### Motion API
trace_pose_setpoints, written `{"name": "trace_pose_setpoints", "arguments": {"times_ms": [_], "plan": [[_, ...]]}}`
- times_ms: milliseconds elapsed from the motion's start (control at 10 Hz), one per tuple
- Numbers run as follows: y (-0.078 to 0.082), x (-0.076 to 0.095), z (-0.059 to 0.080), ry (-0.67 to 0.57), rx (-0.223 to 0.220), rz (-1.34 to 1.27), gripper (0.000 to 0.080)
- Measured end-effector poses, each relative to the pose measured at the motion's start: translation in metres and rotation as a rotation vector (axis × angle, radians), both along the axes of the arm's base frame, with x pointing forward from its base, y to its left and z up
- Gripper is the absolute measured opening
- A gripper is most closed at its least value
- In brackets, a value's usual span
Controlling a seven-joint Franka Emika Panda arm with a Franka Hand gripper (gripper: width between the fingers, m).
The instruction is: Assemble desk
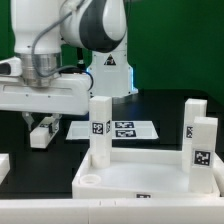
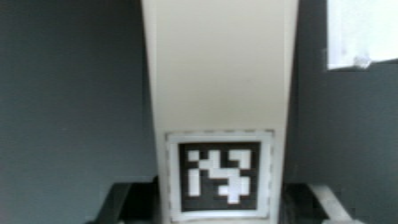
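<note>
Desk tabletop (exterior view): the Desk tabletop (image 1: pixel 140 172) is a large white rectangular tray with a raised rim. It lies flat, lower in the frame than the claw and toward the exterior view's right of it.
Corner socket: a round socket (image 1: pixel 88 181) is sunk into the tabletop's front left corner.
Upright leg: a white block, the upright leg (image 1: pixel 100 128), stands on end at the rim just behind that socket. It has a black-and-white square tag on its face and is near the claw but apart from it.
Far legs: two more tagged white blocks, the rear far leg (image 1: pixel 194 118) and the front far leg (image 1: pixel 204 150), stand upright along the tabletop side farthest from the claw. Whether they are seated in sockets cannot be told.
Inside the rim: the tray floor shows bare white between the legs.
Claw (exterior view): the claw (image 1: pixel 40 131) hangs from the arm and points down, with a small white block at its tips.
Marker board: the marker board (image 1: pixel 125 128) lies flat beyond the upright leg.
Gripped leg (wrist view): a long white block, the flanked leg (image 2: pixel 214 90), runs straight away from the claw (image 2: pixel 217 205), with a square tag at the end nearest the claw.
Claw state (wrist view): dark fingers (image 2: pixel 128 203) sit close on both sides of this leg. They are clenched on it.
</note>
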State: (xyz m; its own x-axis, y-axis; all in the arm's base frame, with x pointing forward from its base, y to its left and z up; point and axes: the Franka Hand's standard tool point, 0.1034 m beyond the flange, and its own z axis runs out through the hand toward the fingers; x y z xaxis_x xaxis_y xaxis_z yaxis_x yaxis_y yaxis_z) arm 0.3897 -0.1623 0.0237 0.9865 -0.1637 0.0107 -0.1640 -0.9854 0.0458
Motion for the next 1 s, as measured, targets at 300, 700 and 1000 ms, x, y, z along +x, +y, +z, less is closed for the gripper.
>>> {"name": "trace_pose_setpoints", "arguments": {"times_ms": [300,700,1000], "plan": [[-0.006,0.003,0.001,-0.030,-0.041,0.010,0.0391],[0.000,0.030,0.022,0.076,0.118,-0.032,0.0643],[0.003,0.049,0.028,0.365,0.220,-0.030,0.0648]]}}
